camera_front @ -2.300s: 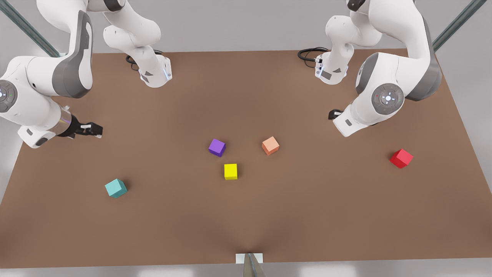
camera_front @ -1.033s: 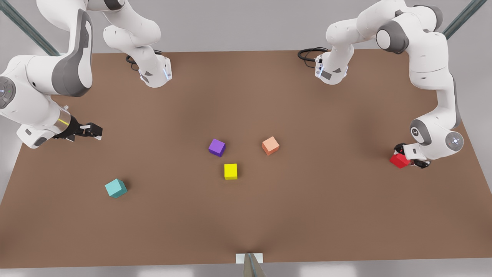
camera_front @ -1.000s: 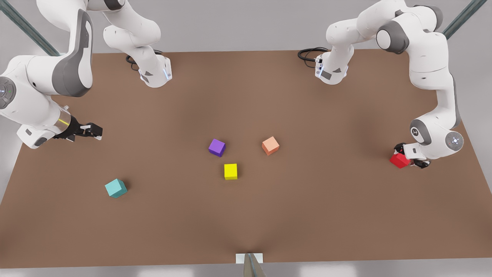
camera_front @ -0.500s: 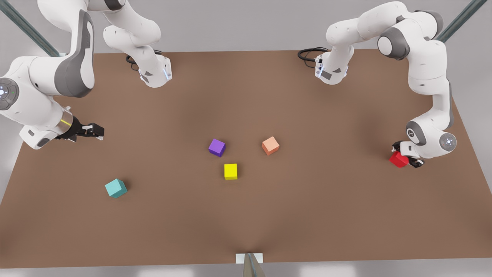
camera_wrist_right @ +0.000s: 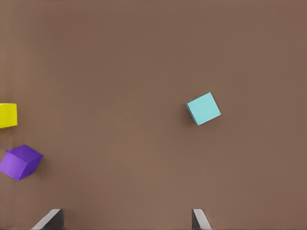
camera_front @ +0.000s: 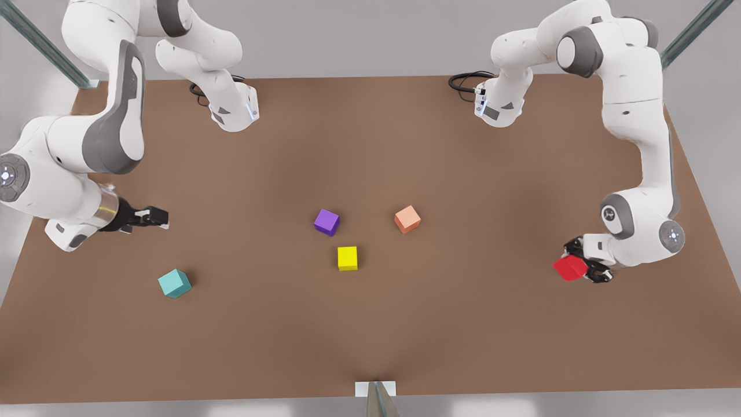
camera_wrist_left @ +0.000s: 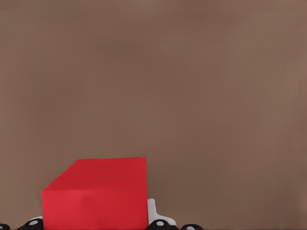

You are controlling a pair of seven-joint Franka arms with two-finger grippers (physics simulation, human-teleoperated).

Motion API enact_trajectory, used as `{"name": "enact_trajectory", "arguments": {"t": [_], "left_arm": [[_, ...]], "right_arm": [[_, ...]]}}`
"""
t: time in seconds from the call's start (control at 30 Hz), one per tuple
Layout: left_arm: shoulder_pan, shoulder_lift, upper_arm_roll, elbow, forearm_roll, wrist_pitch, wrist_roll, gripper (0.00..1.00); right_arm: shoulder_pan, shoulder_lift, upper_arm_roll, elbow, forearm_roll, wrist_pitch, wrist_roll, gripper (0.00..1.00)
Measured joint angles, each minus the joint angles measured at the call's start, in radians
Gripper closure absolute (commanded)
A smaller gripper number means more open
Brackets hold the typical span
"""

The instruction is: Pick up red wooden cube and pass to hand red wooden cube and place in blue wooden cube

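Brown table (camera_front: pixel 370 324): my left gripper (camera_front: pixel 580 267), at the front view's right, is clamping the red cube (camera_front: pixel 569 268) above it; my right gripper (camera_front: pixel 151 218) is waiting spread near the teal cube (camera_front: pixel 174 283); I should be keeping a face exposed for handover

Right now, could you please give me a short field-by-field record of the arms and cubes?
left gripper: at the front view's right, shut on the red wooden cube, held above the table
right gripper: at the front view's left, open, holding nothing, above the table
blue wooden cube: on the table, near the right gripper, untouched
purple cube, yellow cube, salmon cube: clustered mid-table, apart from each other
handover: not yet done
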Motion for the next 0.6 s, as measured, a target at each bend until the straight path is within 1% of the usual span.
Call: {"name": "enact_trajectory", "arguments": {"t": [0.1,0.17,0.2,0.3,0.37,0.47,0.6], "left_arm": [[-0.017,0.203,-0.260,0.267,-0.223,-0.214,-0.175,0.40],[-0.045,0.297,-0.380,0.334,-0.382,-0.264,-0.289,0.39],[-0.077,0.318,-0.413,0.347,-0.459,-0.261,-0.345,0.39],[-0.165,0.341,-0.453,0.361,-0.647,-0.204,-0.512,0.38],[-0.200,0.352,-0.467,0.362,-0.738,-0.136,-0.626,0.37],[-0.230,0.401,-0.523,0.383,-0.867,-0.016,-0.785,0.36],[-0.294,0.480,-0.536,0.481,-0.977,0.101,-0.955,0.36]], "right_arm": [[-0.021,0.247,0.000,0.090,0.384,-0.011,-0.058,0.00],[-0.023,0.370,0.006,0.123,0.624,-0.015,-0.092,0.00],[-0.023,0.413,0.012,0.130,0.733,-0.016,-0.107,0.00],[-0.022,0.520,0.029,0.156,0.979,-0.013,-0.153,0.00],[-0.022,0.571,0.032,0.187,1.069,-0.004,-0.197,0.00],[-0.015,0.599,0.068,0.198,1.139,0.014,-0.319,0.00],[0.036,0.622,0.089,0.195,1.176,0.070,-0.590,0.00]]}}
